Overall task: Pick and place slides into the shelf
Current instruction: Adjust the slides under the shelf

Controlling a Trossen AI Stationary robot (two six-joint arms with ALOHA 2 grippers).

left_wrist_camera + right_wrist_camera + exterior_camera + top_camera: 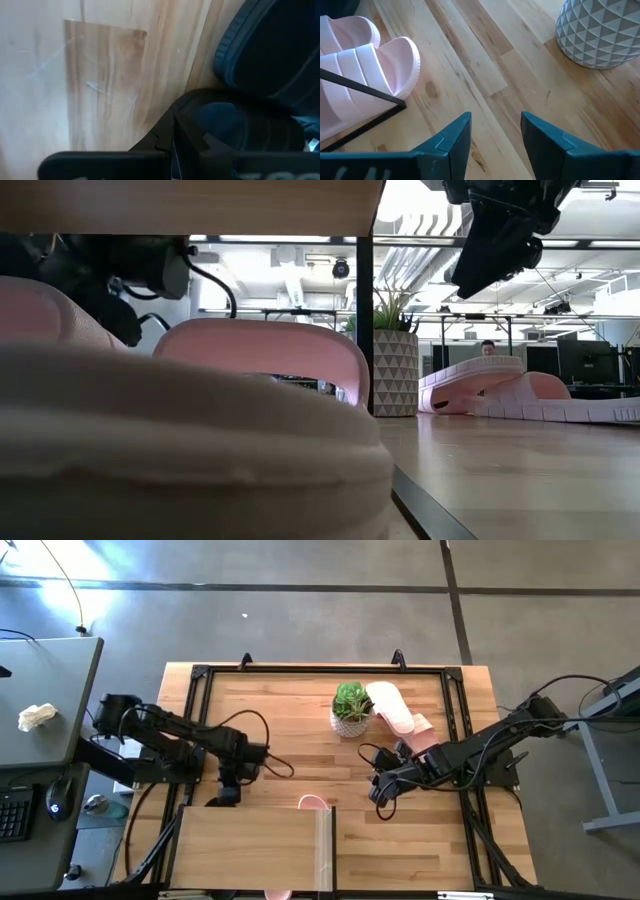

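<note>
R jaws apart over bare table, L jaws together by a black slide at the shelf.

My right gripper (495,142) hangs w/ fingers spread, nothing btwn them, above bare planks of the table (300,710) right of centre. Just left of it a pink slide (367,82) pokes out from under the shelf (255,845) at its far right corner; another pink one sits right beside it. My left gripper (226,792) is down at the shelf's far left edge, fingers shut; a black slide (270,50) lies right next to it, can't tell if touching. Farther off, the potted plant (351,707) stands toward the table's far side, and a pink pair (395,708) lies just right of it, one stacked partly on the other.
</note>
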